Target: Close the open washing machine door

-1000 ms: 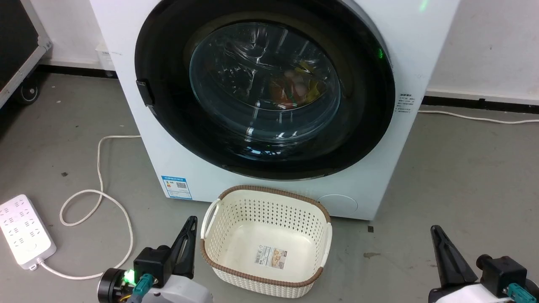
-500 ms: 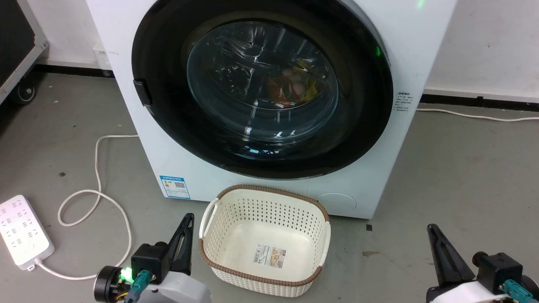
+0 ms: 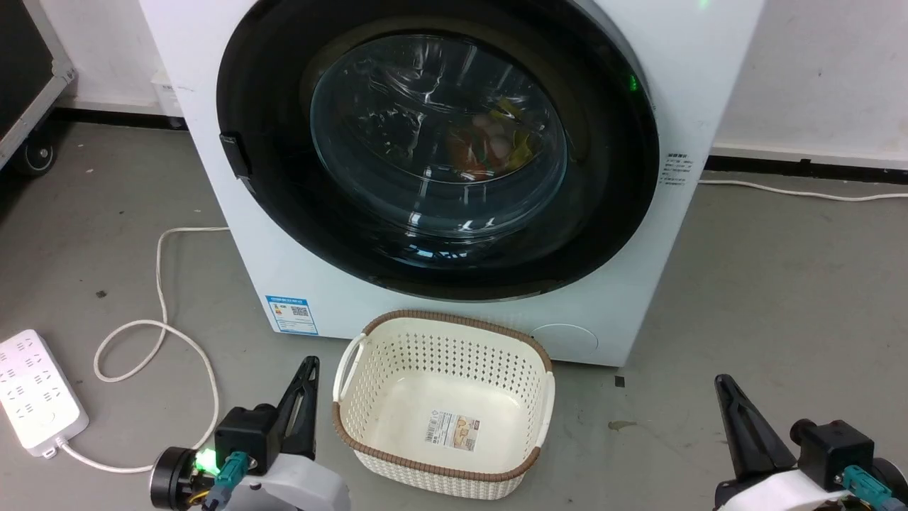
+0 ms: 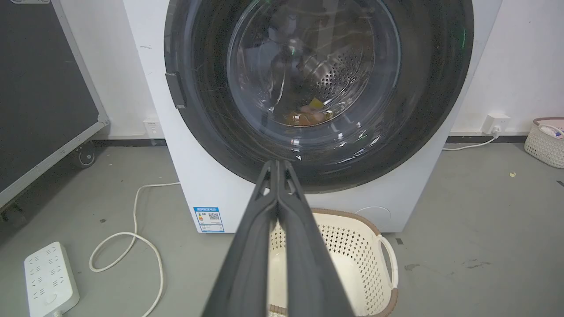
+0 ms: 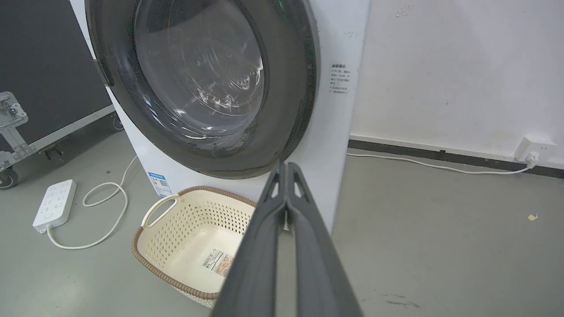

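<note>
- The washing machine (image 3: 333, 284) stands on the grey floor (image 3: 780, 298), at the far side of the scene, against a white wall.
- The washing machine door (image 3: 436, 142) lies flat against the machine's white front. Its black rim covers most of the front width.
- A small dark tab (image 3: 233, 155) sits on the left edge of the door rim.
- Orange and yellow items (image 3: 489, 145) are visible through the door glass, low in the steel drum.
- A blue label (image 3: 291, 314) is at the lower left corner of the machine front.
- A cream perforated basket (image 3: 397, 358) with a brown rim stands on the floor, just in front of the machine.
- Left end effector (image 3: 308, 365): near left, just beside the basket's left handle. Its fingers (image 4: 260, 229) are clenched together, grasping nothing, and point towards the door.
- Right end effector (image 3: 722, 382): near right, well apart from the basket and the machine. Its fingers (image 5: 308, 237) are clenched together, grasping nothing.
- A white power strip (image 3: 35, 390) lies on the floor at the near left. Its white cable (image 3: 162, 284) loops towards the machine.
</note>
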